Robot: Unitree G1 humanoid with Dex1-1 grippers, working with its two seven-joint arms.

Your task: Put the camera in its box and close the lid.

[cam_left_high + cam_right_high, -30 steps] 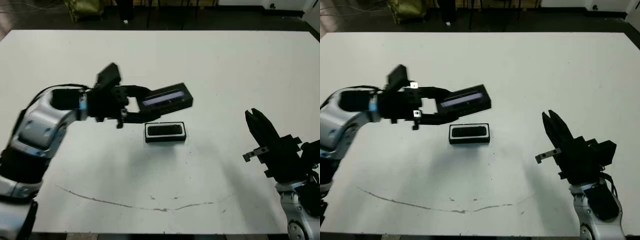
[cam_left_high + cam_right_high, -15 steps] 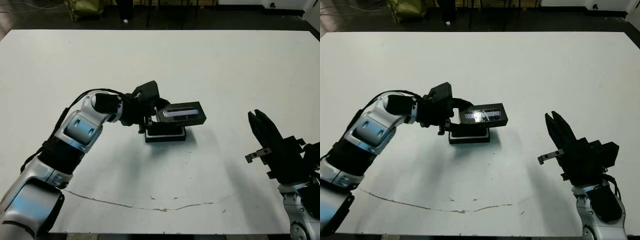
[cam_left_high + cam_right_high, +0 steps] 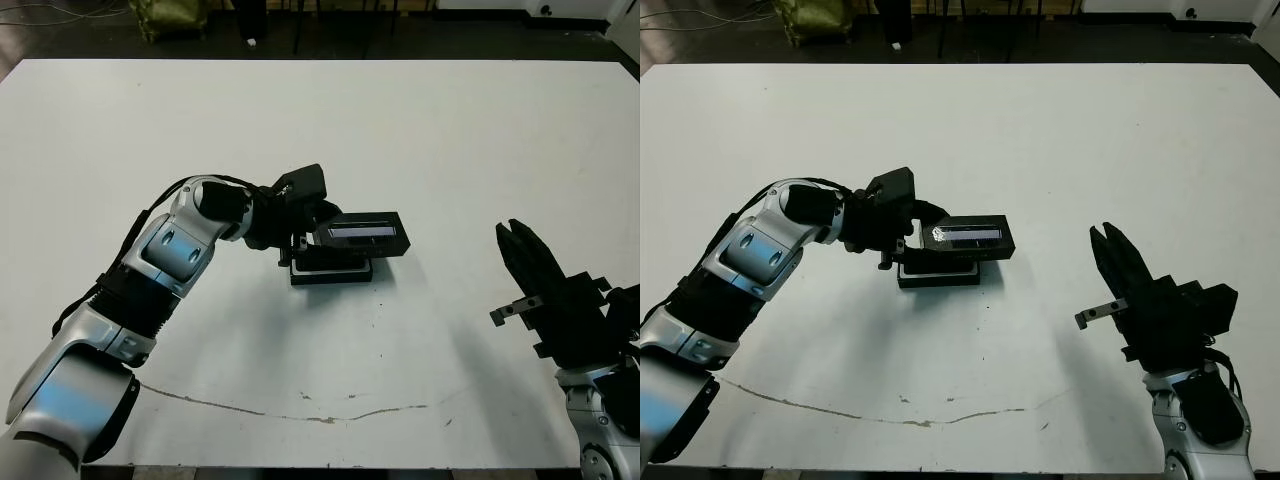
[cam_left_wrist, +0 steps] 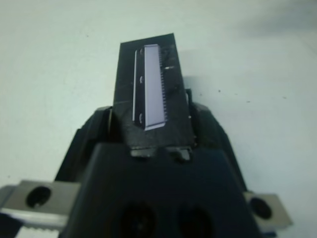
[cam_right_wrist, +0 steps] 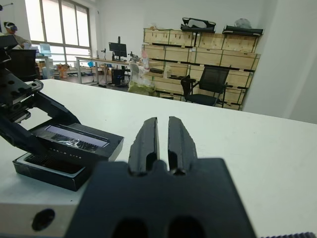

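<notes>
My left gripper (image 3: 308,236) is shut on the left end of the lid (image 3: 364,232), a flat black cover with a glossy strip, also seen in the left wrist view (image 4: 151,94). The lid hangs tilted just over the box (image 3: 331,270) and overhangs its right end. In the right wrist view the camera (image 5: 45,160) lies dark and textured inside the box (image 5: 74,179), under the raised lid (image 5: 81,141). My right gripper (image 3: 519,248) is shut and holds nothing, well to the right of the box near the front.
A thin dark crack line (image 3: 300,405) runs across the white table (image 3: 460,130) near its front edge. Beyond the table the right wrist view shows wooden crates (image 5: 198,42), an office chair (image 5: 210,84) and a person (image 5: 12,32) at the far left.
My left arm swung the lid from behind the box to directly over it and lowered it. The right arm has hardly moved.
</notes>
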